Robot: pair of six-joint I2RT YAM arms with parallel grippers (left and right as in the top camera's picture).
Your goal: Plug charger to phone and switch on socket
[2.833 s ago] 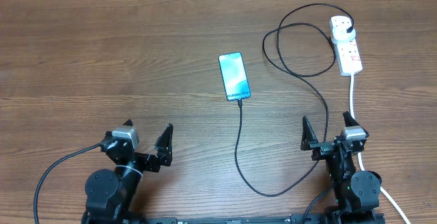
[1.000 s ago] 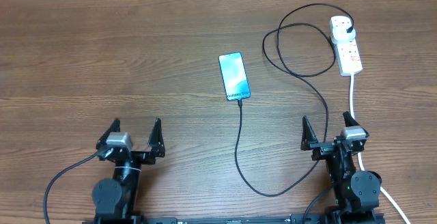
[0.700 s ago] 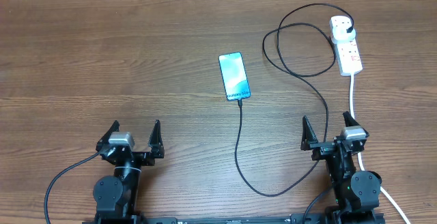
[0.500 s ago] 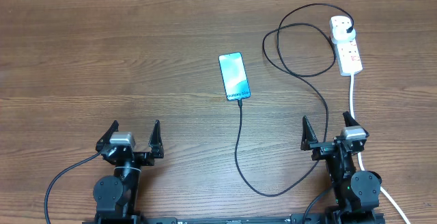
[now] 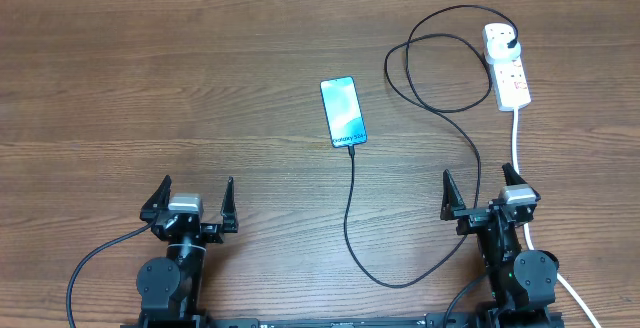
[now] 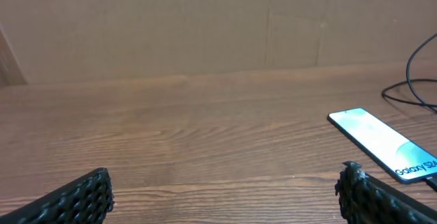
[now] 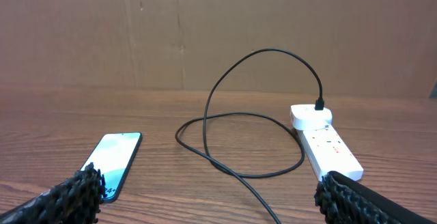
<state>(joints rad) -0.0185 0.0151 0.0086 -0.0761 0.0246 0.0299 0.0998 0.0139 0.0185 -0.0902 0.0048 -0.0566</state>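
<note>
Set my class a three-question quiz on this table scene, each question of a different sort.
1. True or false: the left hand holds the phone.
2. The black cable runs from the phone to: A the socket; B the left hand; C the table's left edge.
3. Fill in: the right hand stands ____, gripping nothing.

Key: 1 false; 2 A; 3 open.
</note>
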